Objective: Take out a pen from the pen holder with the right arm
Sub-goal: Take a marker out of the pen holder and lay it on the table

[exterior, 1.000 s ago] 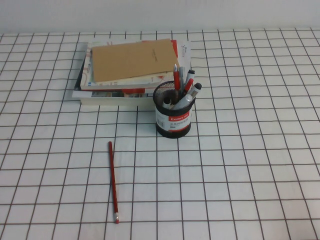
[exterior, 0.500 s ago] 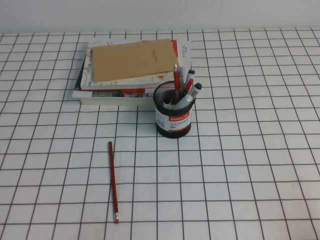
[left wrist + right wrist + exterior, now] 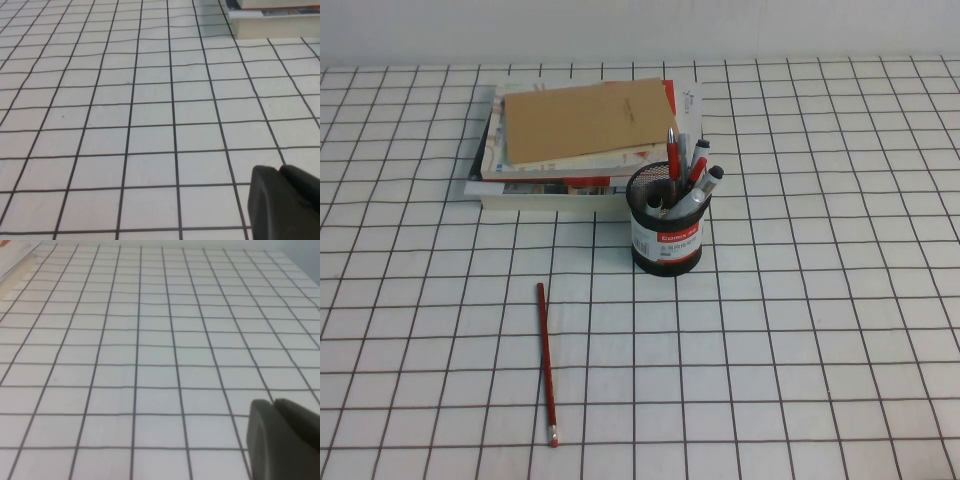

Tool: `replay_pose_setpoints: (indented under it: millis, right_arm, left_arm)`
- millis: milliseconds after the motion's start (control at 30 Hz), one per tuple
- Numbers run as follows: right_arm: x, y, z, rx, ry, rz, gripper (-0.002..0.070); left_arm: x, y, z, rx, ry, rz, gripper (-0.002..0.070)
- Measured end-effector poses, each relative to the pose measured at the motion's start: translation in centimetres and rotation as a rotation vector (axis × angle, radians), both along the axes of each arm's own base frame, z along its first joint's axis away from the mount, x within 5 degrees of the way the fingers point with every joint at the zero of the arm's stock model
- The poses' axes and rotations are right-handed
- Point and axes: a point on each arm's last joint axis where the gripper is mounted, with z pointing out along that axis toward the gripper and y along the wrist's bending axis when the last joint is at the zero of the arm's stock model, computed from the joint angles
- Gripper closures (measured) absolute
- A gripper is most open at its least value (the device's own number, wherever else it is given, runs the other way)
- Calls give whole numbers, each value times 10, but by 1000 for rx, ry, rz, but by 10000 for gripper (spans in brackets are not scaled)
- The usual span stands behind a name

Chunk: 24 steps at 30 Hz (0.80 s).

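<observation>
A black mesh pen holder (image 3: 666, 228) with a white and red label stands near the middle of the checkered table. Several red and grey pens (image 3: 686, 171) stick out of its top. Neither arm shows in the high view. My right gripper (image 3: 274, 404) appears only in the right wrist view, shut with nothing between its fingers, low over bare checkered cloth. In the left wrist view my left gripper (image 3: 280, 170) is also shut and empty over the cloth. The pen holder is in neither wrist view.
A stack of books with a brown folder (image 3: 585, 120) on top lies just behind and left of the holder; its edge (image 3: 270, 20) shows in the left wrist view. A red pencil (image 3: 547, 361) lies on the cloth at the front left.
</observation>
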Motion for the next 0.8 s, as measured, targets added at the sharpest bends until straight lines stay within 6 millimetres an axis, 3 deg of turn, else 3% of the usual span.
replay_pose_setpoints:
  millis: [800]
  right_arm:
    - [-1, 1, -2, -2, 21, 12, 692]
  left_arm:
    - [0, 0, 0, 0, 0, 0, 679]
